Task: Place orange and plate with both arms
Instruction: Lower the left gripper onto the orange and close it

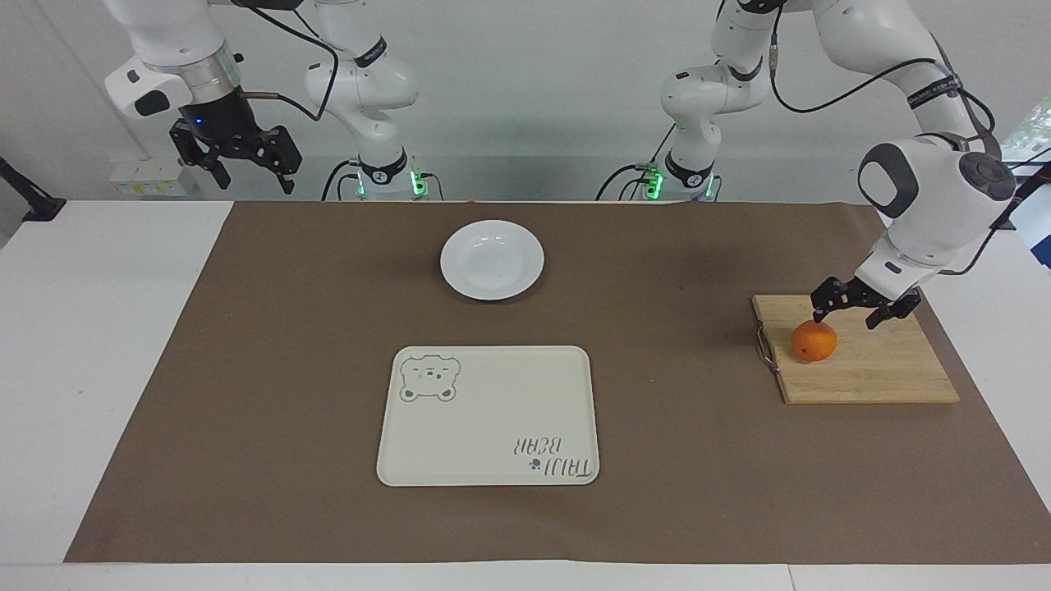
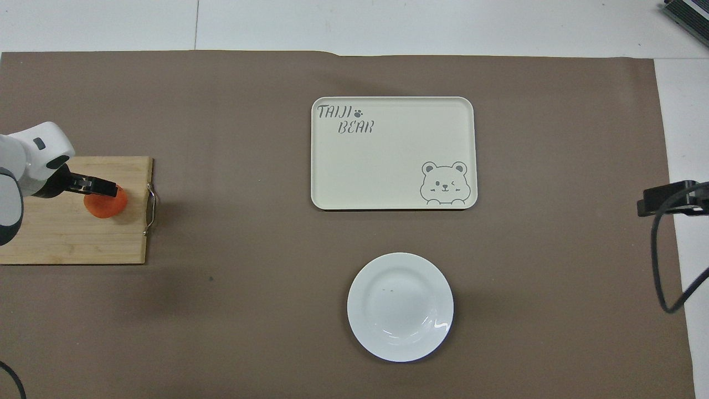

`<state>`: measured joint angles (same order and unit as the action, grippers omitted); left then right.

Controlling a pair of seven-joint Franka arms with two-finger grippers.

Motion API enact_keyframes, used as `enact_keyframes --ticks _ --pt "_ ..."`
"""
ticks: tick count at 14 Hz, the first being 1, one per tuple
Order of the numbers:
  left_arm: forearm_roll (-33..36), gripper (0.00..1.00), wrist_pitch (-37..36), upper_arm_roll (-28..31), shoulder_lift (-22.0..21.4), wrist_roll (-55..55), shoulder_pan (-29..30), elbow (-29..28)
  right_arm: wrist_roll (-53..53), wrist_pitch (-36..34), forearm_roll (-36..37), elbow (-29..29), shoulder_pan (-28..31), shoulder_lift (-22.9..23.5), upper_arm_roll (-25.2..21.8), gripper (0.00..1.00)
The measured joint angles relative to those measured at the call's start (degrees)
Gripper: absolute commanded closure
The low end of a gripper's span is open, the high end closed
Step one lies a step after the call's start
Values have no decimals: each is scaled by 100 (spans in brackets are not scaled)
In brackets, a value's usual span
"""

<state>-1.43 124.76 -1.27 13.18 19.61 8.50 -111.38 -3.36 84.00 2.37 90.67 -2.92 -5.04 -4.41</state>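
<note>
**Left gripper open just above orange on board; right arm waits raised**

Landmark: the cream bear-print tray point(image 1: 488, 415), mid-mat, on the brown mat point(image 1: 328, 328) that covers the table point(image 1: 98, 369).

Orange point(image 1: 814, 341) sits on the wooden cutting board point(image 1: 870, 361), which lies toward the left arm's end of the table from the tray, well apart from it. The orange is on the board's part closest to the tray, near the metal handle point(image 1: 764, 348) on the board's tray-side edge. In the overhead view the orange point(image 2: 105, 206) is partly covered by the gripper.

Left gripper point(image 1: 846, 313) is low over the board, fingers spread, open and holding nothing. One fingertip point(image 1: 818, 315) is right at the top of the orange (touching or a hair above, cannot tell), the other fingertip is over bare board toward the left arm's end. Overhead view shows the left gripper point(image 2: 91, 187) over the orange's farther edge.

Plate point(image 1: 492, 259) is white, round, upright on the mat, nearer to the robots than the tray, close to it but not touching, nothing in it. Seen also in the overhead view point(image 2: 400, 306).

Right gripper point(image 1: 246, 168) hangs high in the air past the tray toward the right arm's end of the table, by the mat's side edge, about midway along it, well apart from plate and tray. Fingers apart, open, nothing held. Right arm waits. In the overhead view only its tip point(image 2: 664, 199) shows at the frame edge.
</note>
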Motion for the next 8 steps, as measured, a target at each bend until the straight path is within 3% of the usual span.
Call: enact_keyframes --ticks 8 --pt "-130 0 357 2 92 -1 1 -293 0 0 0 0 0 0 0 0"
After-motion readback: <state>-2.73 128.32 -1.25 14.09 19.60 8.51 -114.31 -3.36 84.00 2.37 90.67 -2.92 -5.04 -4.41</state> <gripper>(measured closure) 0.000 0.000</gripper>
